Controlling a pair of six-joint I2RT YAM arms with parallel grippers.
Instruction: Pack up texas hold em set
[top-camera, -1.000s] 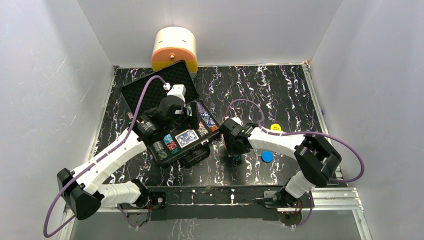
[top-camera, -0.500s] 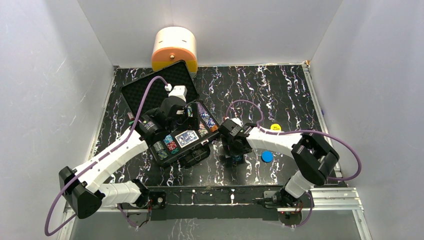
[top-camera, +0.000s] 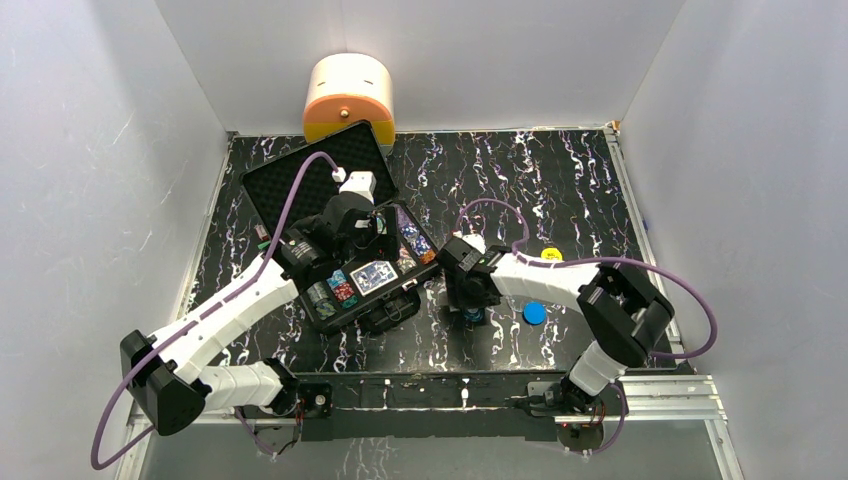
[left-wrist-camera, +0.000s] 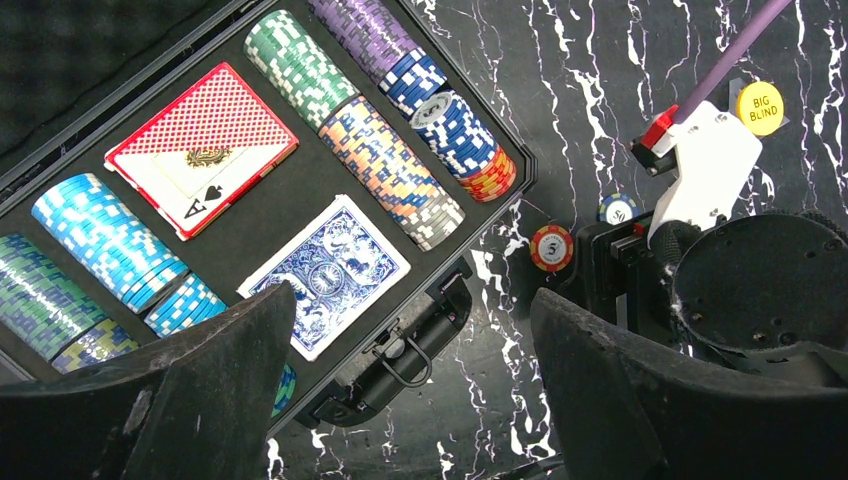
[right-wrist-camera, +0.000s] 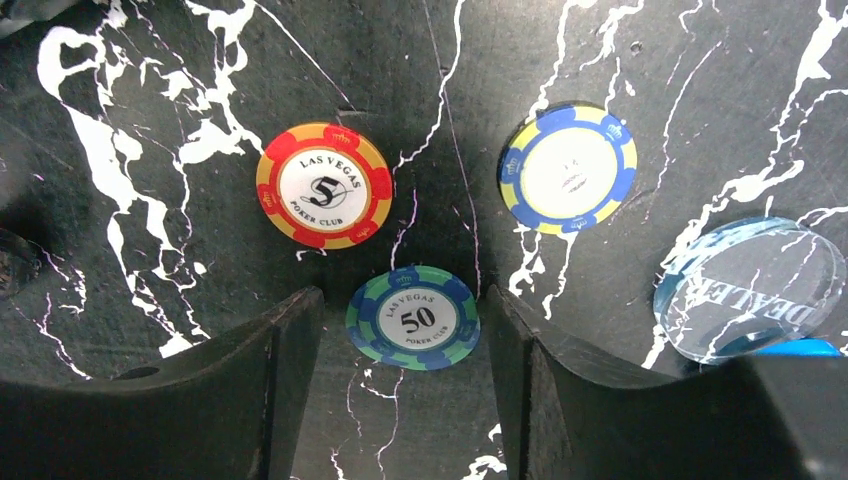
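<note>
The black briefcase (top-camera: 352, 283) lies open, its foam lid (top-camera: 310, 175) tilted back. The left wrist view shows rows of chips (left-wrist-camera: 390, 165), a red deck (left-wrist-camera: 200, 150) and a blue deck (left-wrist-camera: 325, 272) inside. My left gripper (left-wrist-camera: 412, 300) is open and empty above the chips and cards in the case. My right gripper (right-wrist-camera: 400, 300) is open, low over the table. A green 50 chip (right-wrist-camera: 412, 317) lies flat between its fingertips. A red 5 chip (right-wrist-camera: 323, 185), a blue-and-yellow chip (right-wrist-camera: 567, 168) and a clear dealer disc (right-wrist-camera: 750, 288) lie just beyond.
A yellow big-blind disc (top-camera: 551, 254) and a blue disc (top-camera: 534, 313) lie right of the right gripper (top-camera: 472, 305). A cream-and-orange container (top-camera: 349, 95) stands behind the lid at the back wall. White walls close in both sides.
The right gripper has shifted slightly left over the loose chips. The left arm has barely moved.
</note>
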